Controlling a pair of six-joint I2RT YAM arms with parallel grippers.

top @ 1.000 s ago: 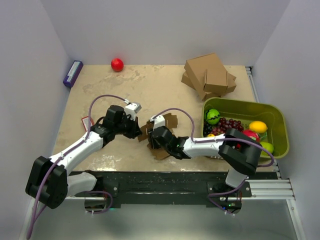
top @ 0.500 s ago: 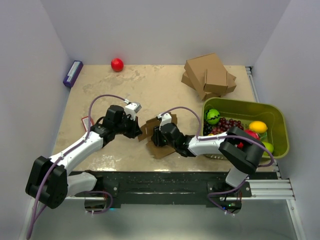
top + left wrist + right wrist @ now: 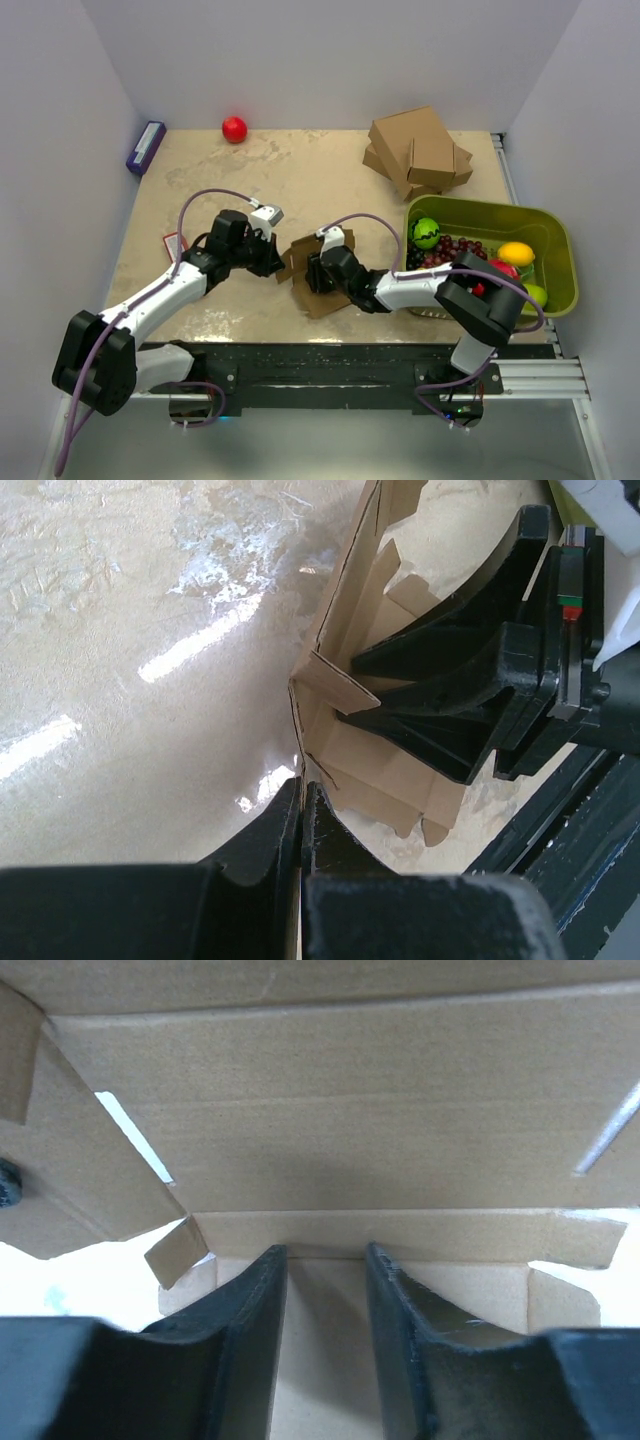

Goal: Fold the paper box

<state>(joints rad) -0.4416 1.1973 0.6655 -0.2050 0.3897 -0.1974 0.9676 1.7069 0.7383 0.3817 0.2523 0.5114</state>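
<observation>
The box (image 3: 322, 298) is lying half-folded on the table (image 3: 300, 170), a little toward 6 o'clock from the table's middle, between the two arms. The left arm (image 3: 160, 290) is reaching in from 8 o'clock, and the left jaws are pressing together on the box's 9 o'clock edge. In the left wrist view they are meeting with only a thin strip of cardboard (image 3: 370, 765) between them, right at a raised corner where a small flap is leaning inward.

The right arm (image 3: 410, 290) is coming in from 4 o'clock. The right jaws are standing apart inside the box, gripping nothing, with their tips resting on the floor panel. Straight ahead of them, at 12 o'clock in the right wrist view, a wall of the box (image 3: 350, 1110) is standing up across the whole frame, and a loose tab is hanging at its 8 o'clock corner.

Well apart from all this, a red ball (image 3: 234, 128) is sitting at the table's 11 o'clock, a box stack (image 3: 418, 150) at 1 o'clock, and a green bin (image 3: 560, 250) of fruit at 3 o'clock.
</observation>
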